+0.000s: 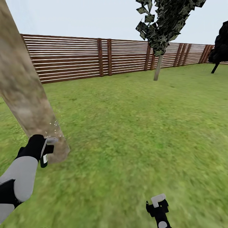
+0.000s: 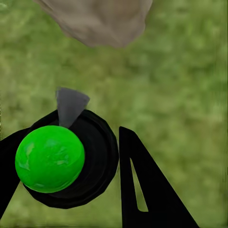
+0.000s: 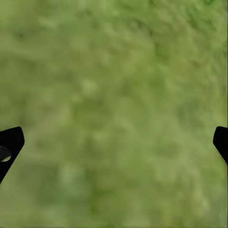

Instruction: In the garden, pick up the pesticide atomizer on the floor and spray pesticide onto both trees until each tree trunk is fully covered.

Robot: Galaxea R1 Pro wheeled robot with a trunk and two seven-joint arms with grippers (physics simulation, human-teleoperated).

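A thick, mottled grey-brown tree trunk point(image 1: 23, 91) leans across the left of the head view; its base point(image 2: 95, 19) also shows in the left wrist view. At its foot my left gripper point(image 1: 47, 149) point(image 2: 66, 137) is shut on the pesticide atomizer point(image 1: 51, 140) point(image 2: 50, 159), which has a black round body, a green ball and a grey nozzle aimed at the trunk. Tiny white pesticide specks point(image 1: 54, 126) dot the bark just above the nozzle. A second tree point(image 1: 157, 68) with a dark crown stands far off by the fence. My right gripper point(image 1: 157, 202) point(image 3: 114, 137) hangs open over grass.
A brown slatted wooden fence point(image 1: 104, 57) runs along the back of the lawn point(image 1: 136, 126). A dark tree point(image 1: 221, 47) stands at the far right. Grass stretches open between the near trunk and the far tree.
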